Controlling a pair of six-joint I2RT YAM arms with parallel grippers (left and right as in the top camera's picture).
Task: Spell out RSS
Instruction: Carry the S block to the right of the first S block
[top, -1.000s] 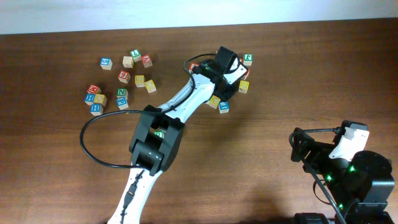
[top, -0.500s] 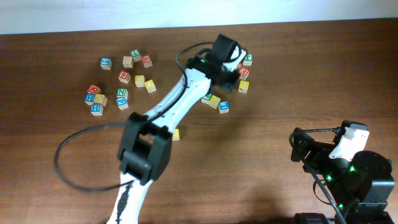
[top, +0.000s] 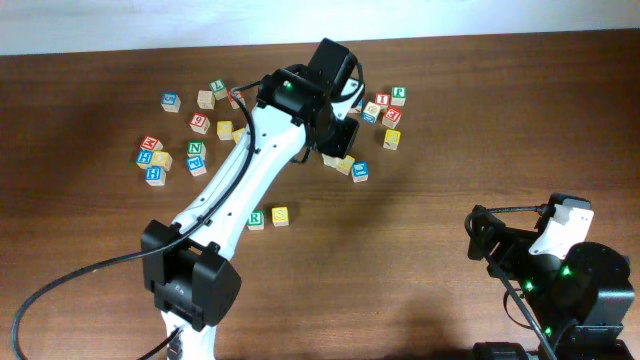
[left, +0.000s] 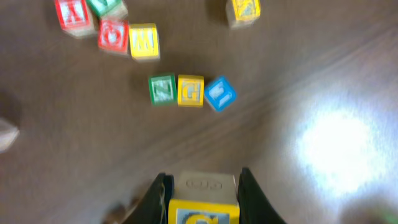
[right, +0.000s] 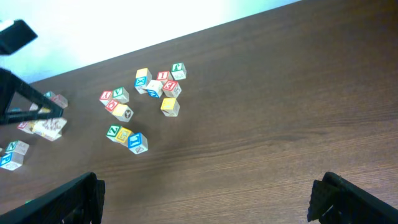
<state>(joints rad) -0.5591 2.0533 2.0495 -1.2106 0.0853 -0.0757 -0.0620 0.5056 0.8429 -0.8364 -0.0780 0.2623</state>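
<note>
The green R cube (top: 256, 218) and a yellow-faced cube (top: 280, 215) sit side by side on the table, R on the left. My left gripper (top: 338, 133) hovers above the right cluster, shut on another yellow-faced cube (left: 202, 208) with a blue-backed yellow letter that is cut off by the frame edge. That cube is hidden under the gripper in the overhead view. My right gripper (right: 211, 202) is open and empty, high over bare wood at the front right; its arm (top: 550, 270) is parked there.
A row of green N (left: 163, 89), yellow (left: 190, 91) and blue (left: 219, 93) cubes lies just ahead of the left gripper. More cubes lie behind it (top: 385, 105). Another cluster (top: 190, 130) lies at the back left.
The left arm has risen and shifted slightly left over the right cluster, carrying the yellow cube. The R cube and the yellow cube beside it are now uncovered. The right arm has not moved.
</note>
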